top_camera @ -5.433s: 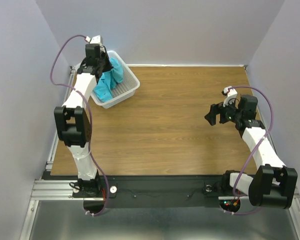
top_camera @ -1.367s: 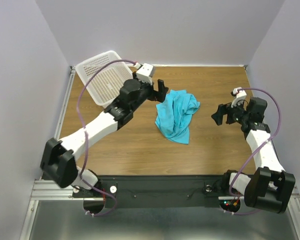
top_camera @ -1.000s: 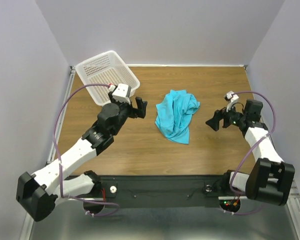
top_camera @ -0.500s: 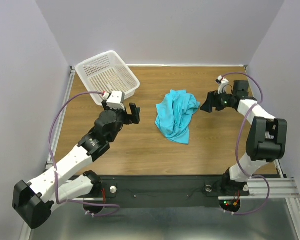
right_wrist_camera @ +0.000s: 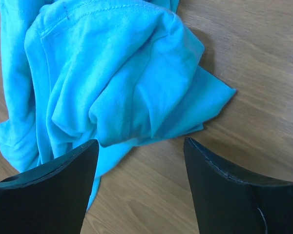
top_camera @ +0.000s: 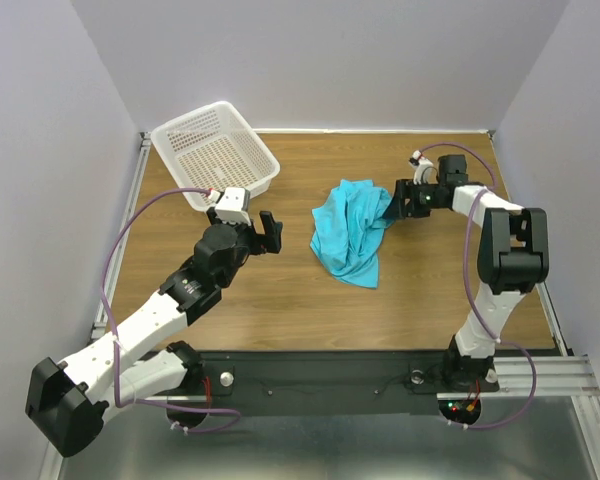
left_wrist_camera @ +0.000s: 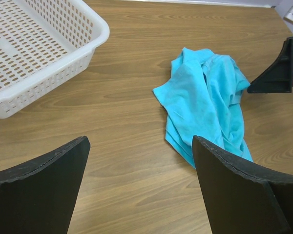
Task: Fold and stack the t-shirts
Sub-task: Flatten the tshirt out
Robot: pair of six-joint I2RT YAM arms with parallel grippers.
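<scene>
The wooden worktop (top_camera: pixel 280 280) is being shared by a white perforated basket (top_camera: pixel 215 155) at its far left corner and a crumpled turquoise t-shirt (top_camera: pixel 352 230) lying near the centre. The left end effector (top_camera: pixel 270 232) is being held left of the shirt, apart from it, fingers wide apart and gripping nothing. The right end effector (top_camera: pixel 398 203) is being held at the shirt's right edge, fingers apart, nothing clamped.

Parted pincer (right_wrist_camera: pixel 139 146) hovers over crumpled turquoise shirt (right_wrist_camera: pixel 102 83).
</scene>
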